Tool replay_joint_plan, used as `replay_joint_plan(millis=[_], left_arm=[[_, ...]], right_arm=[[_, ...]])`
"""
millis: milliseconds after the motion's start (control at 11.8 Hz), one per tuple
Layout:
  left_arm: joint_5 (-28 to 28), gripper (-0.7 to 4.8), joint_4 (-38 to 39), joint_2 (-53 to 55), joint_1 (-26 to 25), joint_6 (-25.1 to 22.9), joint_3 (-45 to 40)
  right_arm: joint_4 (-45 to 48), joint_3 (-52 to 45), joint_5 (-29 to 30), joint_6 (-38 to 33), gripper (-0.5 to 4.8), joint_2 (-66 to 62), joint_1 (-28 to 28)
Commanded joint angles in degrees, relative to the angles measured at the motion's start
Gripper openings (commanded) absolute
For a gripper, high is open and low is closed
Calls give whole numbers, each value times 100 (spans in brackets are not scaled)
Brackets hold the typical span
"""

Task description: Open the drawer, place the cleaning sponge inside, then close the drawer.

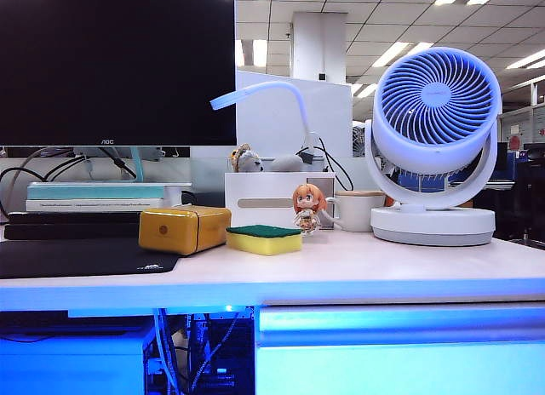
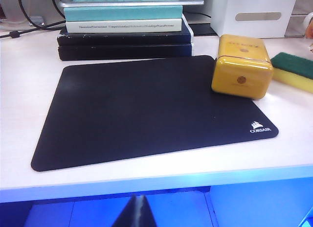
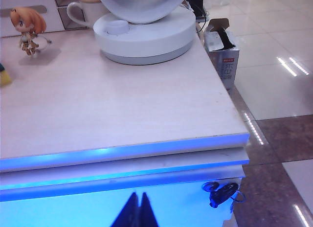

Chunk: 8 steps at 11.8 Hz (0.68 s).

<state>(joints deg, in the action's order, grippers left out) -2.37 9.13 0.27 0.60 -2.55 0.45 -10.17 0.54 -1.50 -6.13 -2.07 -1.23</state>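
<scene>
The cleaning sponge (image 1: 264,238), a yellow block with a green top, lies on the desk between a golden box (image 1: 184,229) and a small figurine (image 1: 308,208). The left wrist view catches one end of the sponge (image 2: 294,70); the right wrist view shows only a yellow sliver of it (image 3: 4,76). The drawer (image 1: 400,361) is the wide blue-lit panel under the desk's right half, closed flush, also seen as the drawer (image 3: 58,207). My left gripper (image 2: 138,201) hangs shut and empty in front of the desk's front edge. My right gripper (image 3: 138,197) is shut and empty in front of the drawer panel. Neither arm shows in the exterior view.
A black mouse pad (image 2: 146,109) and stacked books (image 2: 122,26) fill the desk's left side beneath a monitor (image 1: 115,67). A white fan (image 1: 434,131), a mug (image 1: 356,209) and a tissue box (image 1: 264,199) stand further back. Cables (image 1: 196,352) hang left of the drawer. A dark clip (image 3: 222,192) sits at the drawer's corner.
</scene>
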Motion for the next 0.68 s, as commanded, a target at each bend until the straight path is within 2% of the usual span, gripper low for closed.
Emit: replay_joint_plan(millis=[85,339,423,508,677], left_arm=[[-24,-2,61,-11,-4,17,-20],[-22,-5,-2,-11,-4,166,-17],[-22,-4,-186,-11,-4,487,11],[-17,-4,-310,-11,-4,610,122],[378,-4,-367,-9,-4,907,944]], right_arm=[[365,-24,35,-79,-5,2,-9],[511,-24,35,-192,-5,85,-11],[638,2,33,-595,-5,138,-11],[612,120,13,-817,-5,133,-11],[603,765,-13,-892,-5,127,-9]])
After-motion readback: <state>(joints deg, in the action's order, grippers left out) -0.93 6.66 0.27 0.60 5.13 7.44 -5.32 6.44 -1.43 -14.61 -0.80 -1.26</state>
